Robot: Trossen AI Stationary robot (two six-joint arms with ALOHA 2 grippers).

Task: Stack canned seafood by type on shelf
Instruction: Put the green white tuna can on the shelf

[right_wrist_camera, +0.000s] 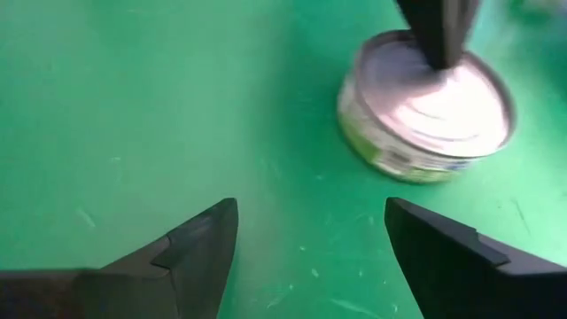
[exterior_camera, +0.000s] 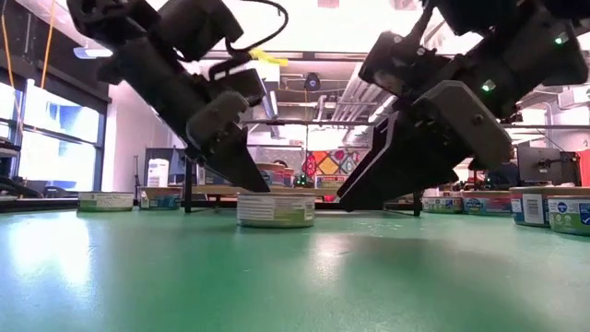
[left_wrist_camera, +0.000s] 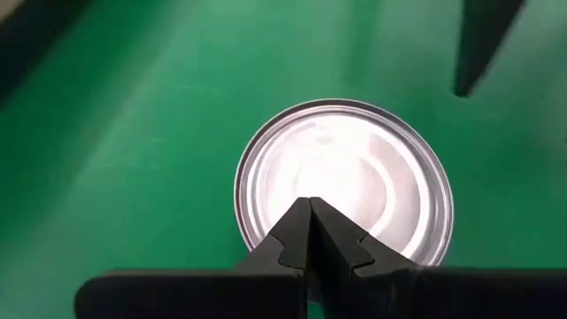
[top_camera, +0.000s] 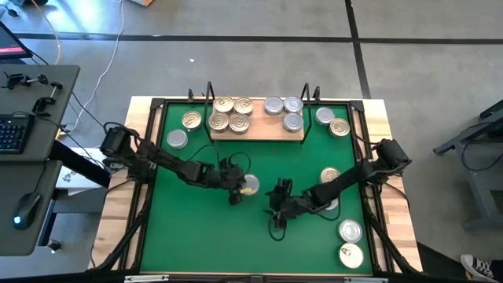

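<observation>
A: Checking the loose tin [top_camera: 249, 185] on the green mat [top_camera: 196, 244]. It sits toward the operator side of the shelf [top_camera: 257, 129], roughly level with the shelf's left half, well apart from it. Silver lid up, lying flat.

B: Which arm has it?

A: Left hand [left_wrist_camera: 310, 232] is right over it. Wrist view shows both fingers pressed together, tips meeting over the lid's middle. Nothing clamped. Low view puts the tips [exterior_camera: 247, 172] at the tin's top rim, touching or just above; can't tell which.

B: And the right?

A: Right hand [right_wrist_camera: 310, 239] sits just beside the tin, on the side away from the left arm. Fingers spread wide, nothing between them. The tin lies ahead and to the right of that gap, not inside it.

B: So who's nearer?

A: Left, by position. But it's closed and on top of the lid, so my read is it can't grip from there without opening and dropping around the sides. Right is already spread, but must shift sideways or turn to straddle the tin.

B: Axis matter?

A: Tin is round, no long axis. Any approach angle works; only the finger gap versus the tin's width counts.

B: Shelf state?

A: Gold-lid tins [top_camera: 229, 114] grouped on the shelf's left end, silver-lid tins [top_camera: 284, 111] on its right end. More tins scattered off both ends and along the mat's right edge. A silver lid would belong with the right-end group.
</observation>
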